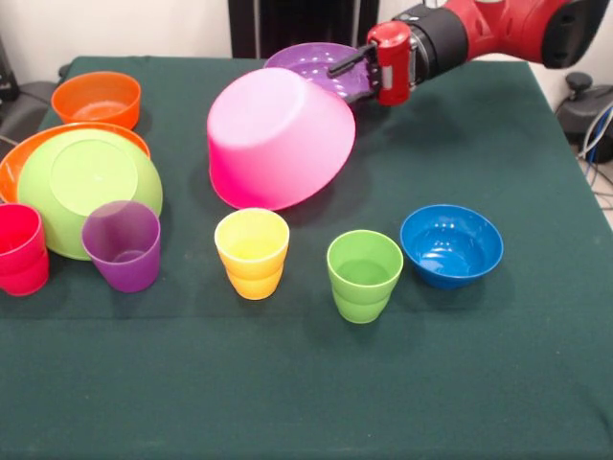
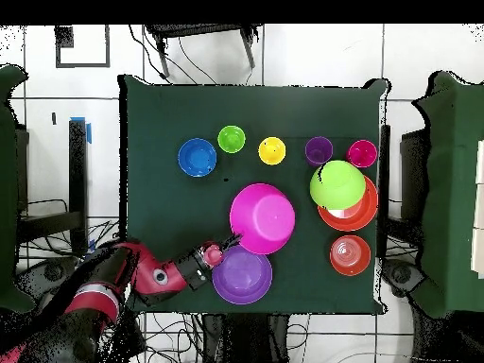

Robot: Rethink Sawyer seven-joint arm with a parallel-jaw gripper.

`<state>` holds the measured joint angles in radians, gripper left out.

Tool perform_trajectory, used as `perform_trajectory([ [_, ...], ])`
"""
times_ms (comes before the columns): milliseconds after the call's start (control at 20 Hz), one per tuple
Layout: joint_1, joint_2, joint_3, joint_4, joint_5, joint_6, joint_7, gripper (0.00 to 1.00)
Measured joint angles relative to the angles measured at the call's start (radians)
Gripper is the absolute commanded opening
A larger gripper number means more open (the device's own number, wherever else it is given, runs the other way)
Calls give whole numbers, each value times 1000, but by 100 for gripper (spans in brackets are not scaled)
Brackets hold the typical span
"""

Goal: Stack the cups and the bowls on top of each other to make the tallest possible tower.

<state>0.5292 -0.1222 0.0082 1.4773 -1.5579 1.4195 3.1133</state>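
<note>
My gripper is open at the raised rim of the big pink bowl, which is tilted, mouth down, with its low edge near the table. The purple bowl sits upright just behind it. In the overhead view the gripper meets the pink bowl beside the purple bowl. The lime green bowl lies inverted on the large orange bowl. Red, purple, yellow and green cups stand in a front row. No tower shows.
A small blue bowl stands upright to the right of the green cup. A small orange bowl stands upright at the back left. The table's green cloth runs to the front edge.
</note>
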Motion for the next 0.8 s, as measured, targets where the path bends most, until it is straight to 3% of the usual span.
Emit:
perform_trajectory([
  [250,-14,-7,-1,0,3,-23,0,100],
  [400,-43,-41,-1,11,19,-85,0,100],
  [800,-145,-169,-2,75,49,-378,5,100],
])
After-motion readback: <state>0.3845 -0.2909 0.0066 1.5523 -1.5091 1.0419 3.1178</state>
